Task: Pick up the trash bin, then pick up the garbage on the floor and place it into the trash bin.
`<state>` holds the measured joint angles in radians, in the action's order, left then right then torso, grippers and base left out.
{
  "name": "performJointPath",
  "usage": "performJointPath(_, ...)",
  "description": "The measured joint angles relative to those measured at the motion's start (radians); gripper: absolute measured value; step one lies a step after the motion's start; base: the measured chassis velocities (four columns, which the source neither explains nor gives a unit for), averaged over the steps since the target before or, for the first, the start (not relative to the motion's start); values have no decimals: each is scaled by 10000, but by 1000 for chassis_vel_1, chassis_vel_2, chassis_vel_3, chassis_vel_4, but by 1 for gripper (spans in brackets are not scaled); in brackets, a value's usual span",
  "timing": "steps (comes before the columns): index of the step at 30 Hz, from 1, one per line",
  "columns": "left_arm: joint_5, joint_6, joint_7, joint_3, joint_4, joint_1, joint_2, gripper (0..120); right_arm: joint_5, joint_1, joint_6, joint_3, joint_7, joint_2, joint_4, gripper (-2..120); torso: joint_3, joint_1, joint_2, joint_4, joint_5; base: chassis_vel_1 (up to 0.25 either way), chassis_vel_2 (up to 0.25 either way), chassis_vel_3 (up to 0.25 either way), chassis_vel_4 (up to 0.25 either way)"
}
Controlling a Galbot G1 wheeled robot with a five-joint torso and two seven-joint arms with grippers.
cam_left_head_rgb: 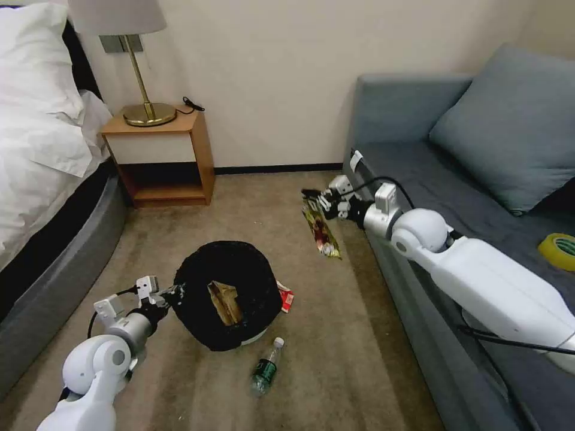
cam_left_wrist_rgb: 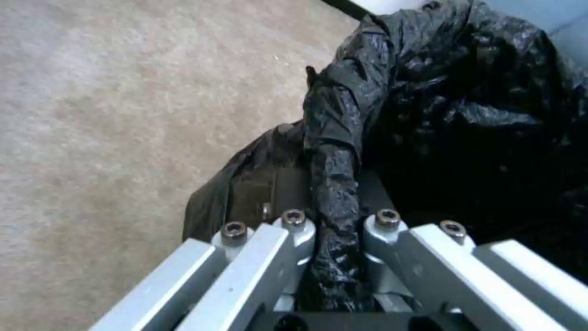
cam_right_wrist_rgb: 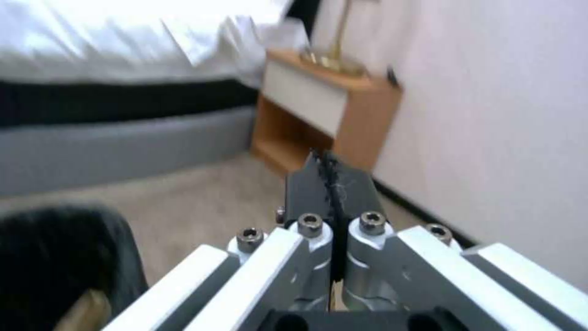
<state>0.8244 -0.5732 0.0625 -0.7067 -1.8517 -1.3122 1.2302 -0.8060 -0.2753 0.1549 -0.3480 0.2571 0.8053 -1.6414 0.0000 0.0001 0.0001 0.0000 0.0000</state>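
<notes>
Gold-brown wrapper (cam_left_head_rgb: 322, 227) in right pincer (cam_left_head_rgb: 316, 199)

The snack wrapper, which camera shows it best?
Head view: the gold-brown snack wrapper hangs full length from the right claw. The right wrist view shows its dark edge pinched between the fingers.

Paper bag (cam_left_head_rgb: 224, 301) in bin (cam_left_head_rgb: 197, 280); bottle (cam_left_head_rgb: 265, 367) before it, packet (cam_left_head_rgb: 286, 297) right

A crinkled black liner is seen on the trash bin (cam_left_head_rgb: 227, 293), clamped by the silver left gripper (cam_left_head_rgb: 175, 293), brown paper inside. A gold-brown wrapper (cam_left_head_rgb: 320, 230) is pinched by the right gripper (cam_left_head_rgb: 316, 199). Around the bin, a green-labelled clear bottle (cam_left_head_rgb: 265, 366) and red-and-white packet (cam_left_head_rgb: 286, 297) are set on beige carpet (cam_left_head_rgb: 359, 359).
</notes>
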Motion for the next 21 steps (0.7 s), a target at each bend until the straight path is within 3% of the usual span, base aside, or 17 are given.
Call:
performJointPath(10,-32,-157,83,942,49,421,180,4,-838,1042,228,-657,-276,151,-1389,0,0,-1,0,0,-2,0,0,0,0)
performJointPath(21,-75,-202,40,1037,-168,384,318,4,-1008,1002,319,-1267,-518,554,-1964,0,0,-1,0,0,-1,0,0,0,0)
